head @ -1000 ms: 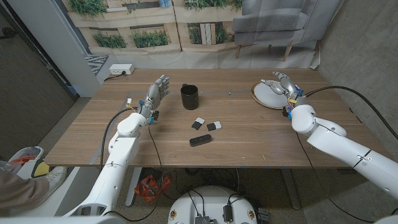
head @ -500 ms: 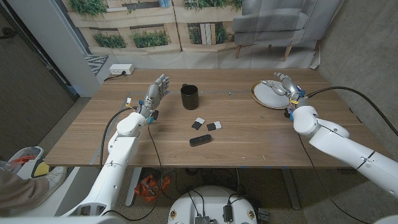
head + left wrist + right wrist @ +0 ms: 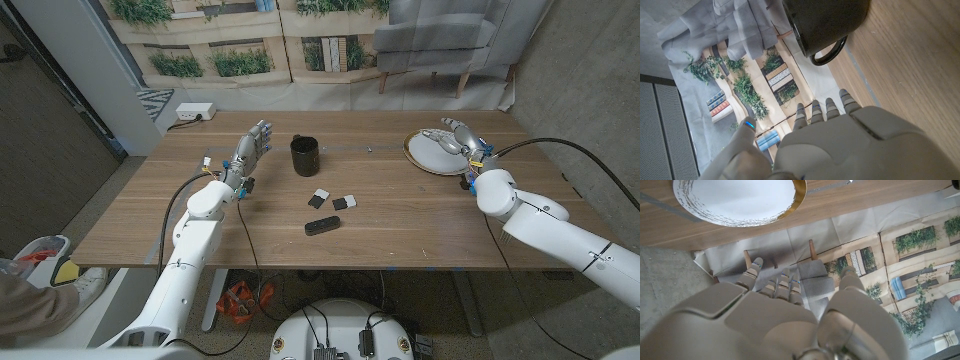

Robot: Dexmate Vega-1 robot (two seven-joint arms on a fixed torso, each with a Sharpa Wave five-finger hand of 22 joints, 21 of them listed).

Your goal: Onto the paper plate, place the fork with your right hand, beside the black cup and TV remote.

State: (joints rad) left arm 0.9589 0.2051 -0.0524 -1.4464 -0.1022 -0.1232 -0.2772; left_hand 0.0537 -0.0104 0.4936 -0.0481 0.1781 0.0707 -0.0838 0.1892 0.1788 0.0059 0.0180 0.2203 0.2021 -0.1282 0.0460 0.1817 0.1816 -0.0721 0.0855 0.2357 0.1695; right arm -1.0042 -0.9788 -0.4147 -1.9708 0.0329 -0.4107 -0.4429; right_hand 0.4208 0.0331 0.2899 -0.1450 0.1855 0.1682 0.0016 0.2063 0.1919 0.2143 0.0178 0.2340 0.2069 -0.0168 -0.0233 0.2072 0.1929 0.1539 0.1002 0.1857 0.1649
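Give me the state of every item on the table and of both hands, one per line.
Black cup: upright, on the table, untouched.
Paper plate: lying on the table, no fork visible on it.
Remote: lying on the table, untouched.
Two small black-and-white blocks: lying on the table.
Left hand: holds nothing, fingers extended.
Right hand: at the plate's edge, holds nothing.

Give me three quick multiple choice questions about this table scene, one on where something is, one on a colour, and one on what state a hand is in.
1. Where is the paper plate?
A. Under the right hand
B. Beside the left hand
C. At the table's near edge

2. What colour is the cup?
A. White
B. Black
C. Red

3. What is the left hand doing?
A. Gripping the cup
B. Holding nothing, fingers apart
C. Pressing the remote

Answers: 1 A, the plate lies at the table's far right beneath that hand. 2 B, the cup is black. 3 B, the hand stands apart from the cup.
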